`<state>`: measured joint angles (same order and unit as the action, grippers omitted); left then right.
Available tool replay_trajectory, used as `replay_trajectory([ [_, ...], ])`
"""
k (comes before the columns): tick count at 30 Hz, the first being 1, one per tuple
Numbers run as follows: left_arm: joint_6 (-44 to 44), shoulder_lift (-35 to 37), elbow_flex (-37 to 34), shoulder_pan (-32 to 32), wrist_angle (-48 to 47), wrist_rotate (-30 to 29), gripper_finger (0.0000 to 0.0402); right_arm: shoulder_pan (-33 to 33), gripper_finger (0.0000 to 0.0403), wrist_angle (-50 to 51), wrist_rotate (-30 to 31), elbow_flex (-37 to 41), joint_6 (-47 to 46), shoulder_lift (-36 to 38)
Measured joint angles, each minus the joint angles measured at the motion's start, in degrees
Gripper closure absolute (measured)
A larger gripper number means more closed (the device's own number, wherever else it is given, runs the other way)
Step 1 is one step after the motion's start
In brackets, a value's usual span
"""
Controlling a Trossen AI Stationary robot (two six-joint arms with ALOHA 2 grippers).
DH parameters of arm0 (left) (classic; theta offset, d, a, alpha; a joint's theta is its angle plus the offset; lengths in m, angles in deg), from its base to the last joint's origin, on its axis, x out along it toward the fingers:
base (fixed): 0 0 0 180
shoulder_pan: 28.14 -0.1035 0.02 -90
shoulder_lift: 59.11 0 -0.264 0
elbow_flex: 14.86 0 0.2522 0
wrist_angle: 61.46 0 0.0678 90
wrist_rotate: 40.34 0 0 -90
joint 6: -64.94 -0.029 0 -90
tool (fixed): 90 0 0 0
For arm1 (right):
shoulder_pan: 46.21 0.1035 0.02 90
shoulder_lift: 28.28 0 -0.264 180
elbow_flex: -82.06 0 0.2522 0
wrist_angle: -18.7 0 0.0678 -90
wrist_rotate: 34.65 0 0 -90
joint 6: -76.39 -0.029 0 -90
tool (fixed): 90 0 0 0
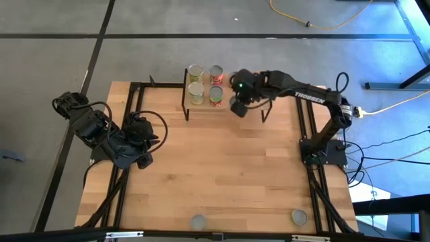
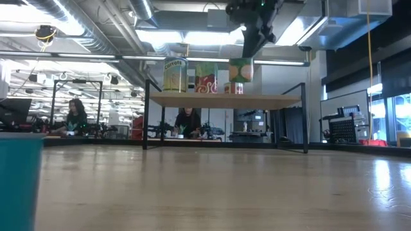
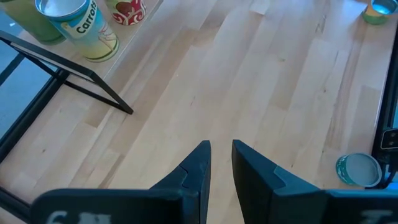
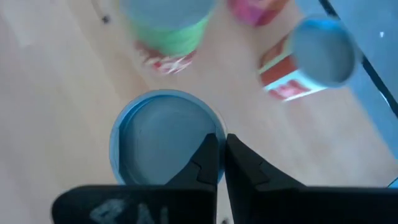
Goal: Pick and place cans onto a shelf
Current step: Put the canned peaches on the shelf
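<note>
Can held above shelf (image 2: 225,100)
Right gripper (image 4: 221,163) pinched on can (image 4: 158,140) rim, beside five shelved cans (image 1: 205,84); left gripper (image 3: 221,163) parked well clear, fingers slightly parted

Table (image 1: 222,175): we see a light wooden plank top filling the middle of the high view.
Yellow cable (image 1: 316,23): we see it looping on the grey floor at one o'clock from the table.
People (image 2: 76,115): in the low view we see two seated at benches beyond the table, one at nine o'clock, another (image 2: 187,120) nearer centre.
</note>
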<state>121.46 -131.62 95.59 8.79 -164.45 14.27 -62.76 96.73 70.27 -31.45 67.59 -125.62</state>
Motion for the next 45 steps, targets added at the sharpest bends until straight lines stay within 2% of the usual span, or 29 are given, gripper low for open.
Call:
replay_trajectory([
  [10, 0.1, 0.0, 0.0, 0.0, 0.2, 0.0, 0.0343, -3.6, 0.0390, 0.0, -1.1, 0.0, 3.7, 1.5],
  [21, 0.1, 0.0, 0.0, 0.0, 0.2, 0.1, 0.0343, -4.0, 0.0390, 11.7, 0.0, 0.0, 3.6, 6.7],
  [27, -0.1, 0.0, 0.0, 0.0, 0.2, 0.1, 0.0343, -4.0, 0.0390, 15.7, -1.9, 0.0, 3.5, 9.8],
  [32, -0.1, 0.0, 0.0, 0.0, 0.2, 0.1, 0.0343, -4.0, 0.0390, 15.1, -4.2, 0.0, 3.4, 10.3],
  [39, -0.1, 0.0, 0.0, 0.0, 0.2, 0.1, 0.0343, -3.9, 0.0390, 8.4, -7.6, 0.0, 5.5, 8.1],
  [45, -0.1, 0.0, 0.0, 0.0, 0.2, 0.1, 0.0343, -4.3, 0.0390, 2.9, -7.7, 0.0, 6.8, 5.0],
])
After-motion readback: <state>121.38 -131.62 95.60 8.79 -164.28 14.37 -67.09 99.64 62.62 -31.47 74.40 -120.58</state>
